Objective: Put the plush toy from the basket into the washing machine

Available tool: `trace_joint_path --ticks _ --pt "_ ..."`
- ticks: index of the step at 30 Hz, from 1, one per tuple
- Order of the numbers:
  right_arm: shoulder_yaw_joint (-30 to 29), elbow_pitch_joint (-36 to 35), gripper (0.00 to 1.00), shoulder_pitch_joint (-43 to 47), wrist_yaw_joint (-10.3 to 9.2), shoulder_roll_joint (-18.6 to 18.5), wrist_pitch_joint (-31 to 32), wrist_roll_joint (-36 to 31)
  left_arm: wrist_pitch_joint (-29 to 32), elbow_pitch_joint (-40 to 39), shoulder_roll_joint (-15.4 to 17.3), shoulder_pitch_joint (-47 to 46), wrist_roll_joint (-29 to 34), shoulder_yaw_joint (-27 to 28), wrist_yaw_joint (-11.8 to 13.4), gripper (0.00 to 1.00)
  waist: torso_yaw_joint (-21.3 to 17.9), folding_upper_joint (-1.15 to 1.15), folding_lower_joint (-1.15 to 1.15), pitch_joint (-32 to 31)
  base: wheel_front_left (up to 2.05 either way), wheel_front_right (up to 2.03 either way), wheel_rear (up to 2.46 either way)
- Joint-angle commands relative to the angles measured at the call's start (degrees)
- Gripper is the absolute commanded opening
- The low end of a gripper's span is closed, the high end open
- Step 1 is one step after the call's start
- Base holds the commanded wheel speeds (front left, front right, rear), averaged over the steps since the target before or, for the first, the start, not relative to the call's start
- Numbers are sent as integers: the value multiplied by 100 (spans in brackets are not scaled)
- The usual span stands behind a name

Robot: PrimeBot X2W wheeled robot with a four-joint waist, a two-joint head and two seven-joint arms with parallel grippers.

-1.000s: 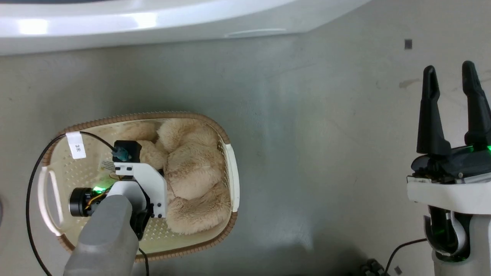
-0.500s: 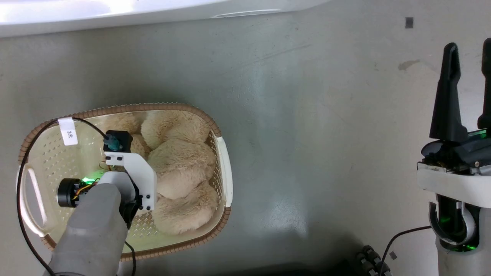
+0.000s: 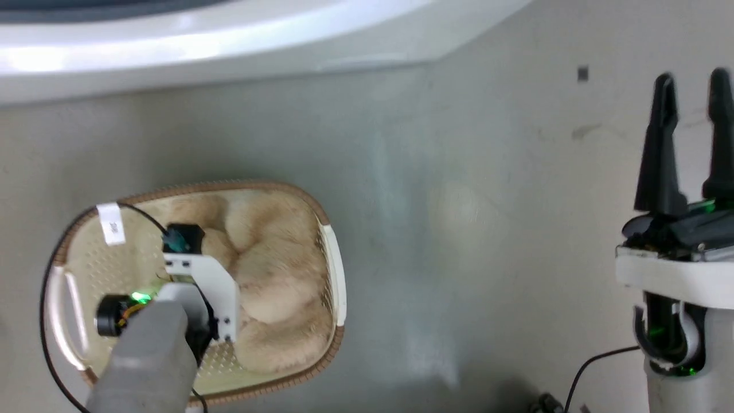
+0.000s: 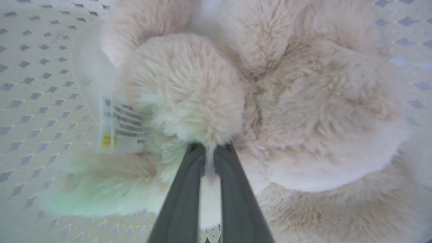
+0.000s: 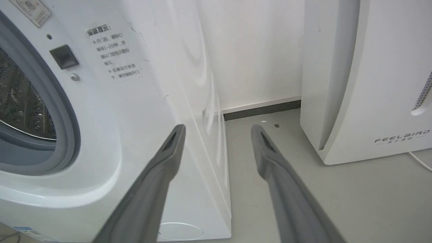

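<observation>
Well, the plush toy [image 4: 303, 101] lies curled in the basket [image 3: 336, 281], filling its right half. My left hand [image 4: 210, 152] is down inside, its fingers pinched shut on a tuft of fur beside a rounded limb. In the head view my left forearm [image 3: 149, 355] reaches over the basket's near rim, wrist bent downward, hiding the fingers. My right hand [image 3: 690, 86] hangs well apart on the right, fingers spread, holding nothing. Bare floor [image 3: 459, 201] lies between the basket and the washing machine [image 5: 135, 111], which the head view's top edge cuts off. A printed label [image 4: 118, 128] by the fur is too blurred to read.
</observation>
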Motion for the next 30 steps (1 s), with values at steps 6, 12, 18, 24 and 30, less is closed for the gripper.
trace_joint_path --ticks 6,12,18,24,30 --pt "96 240 100 441 -4 -3 -26 -116 -460 21 -179 476 -35 -139 -159 0 176 0 -1 -1146 0 0 0" --pt "108 366 100 832 -4 -3 -26 -214 -954 21 -310 827 -53 -255 -271 0 337 0 -1 -1883 0 0 0" --pt "86 479 100 1236 -4 -3 -26 -302 -1472 18 -386 1147 -109 -331 -328 0 513 0 -1 -2565 0 0 0" --pt "77 570 100 1638 -4 -3 -26 -360 -1865 -63 -442 1405 -184 -382 -354 0 660 0 -1 -3173 0 0 0" --pt "60 629 100 1973 -4 -3 -26 -368 -2048 -376 -439 1597 -183 -422 -357 0 777 0 -1 -3654 0 0 0"
